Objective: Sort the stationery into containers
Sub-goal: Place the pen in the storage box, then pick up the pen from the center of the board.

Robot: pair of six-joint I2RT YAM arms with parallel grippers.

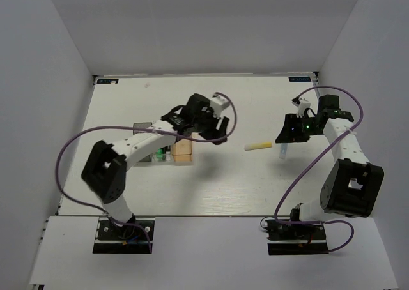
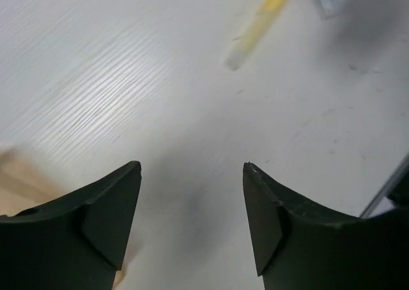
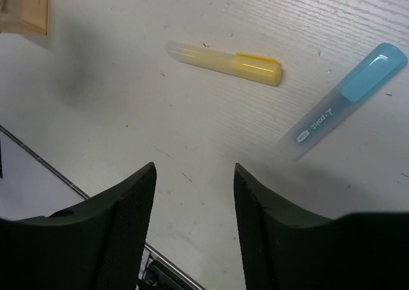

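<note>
Black right gripper (image 3: 193, 170) seen parted, empty; pale yellow translucent stick (image 3: 223, 63) laid flat ahead of fingertips, crosswise, deeper-yellow end rightward; left gripper (image 2: 192, 167) likewise parted.

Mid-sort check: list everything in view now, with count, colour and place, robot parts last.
yellow stick: one, pale yellow with a clear end, lying on the table right of centre.
blue stick: one, translucent light blue, flat, beside the yellow stick on its right, not touching.
bins: three joined in a row, dark grey, clear, tan, left of centre; something green in the clear one.
table: one, white, under everything.
arms: two, black and white with purple cables, bases at the near edge.
left fingers: two, black, open, empty, over bare table beside the tan bin.
right fingers: two, black, open, empty, over the table near both sticks.
</note>
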